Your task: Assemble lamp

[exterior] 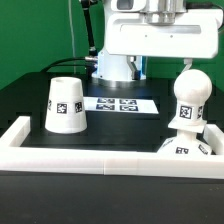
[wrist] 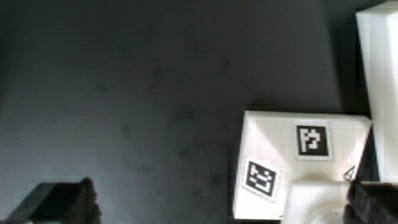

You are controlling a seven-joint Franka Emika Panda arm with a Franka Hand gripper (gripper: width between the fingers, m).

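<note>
The white tapered shade point(exterior: 65, 105) stands upright on the black table at the exterior view's left, tag facing front. The rounded bulb piece point(exterior: 189, 98) stands upright on the square base point(exterior: 185, 148) at the exterior view's right, near the front wall. In the wrist view the base point(wrist: 306, 145) shows two tags, and the blurred white bulb top point(wrist: 331, 188) lies near one finger. My gripper point(wrist: 217, 200) is open and empty, high above the table, with the base and bulb offset toward one dark finger point(wrist: 372, 196). The arm's hand point(exterior: 150, 40) hangs up and left of the bulb.
The marker board point(exterior: 122, 103) lies flat on the table between the shade and the bulb. A raised white wall point(exterior: 100, 158) borders the table front and left side; it also shows in the wrist view point(wrist: 377, 60). The robot's base point(exterior: 115, 68) stands behind.
</note>
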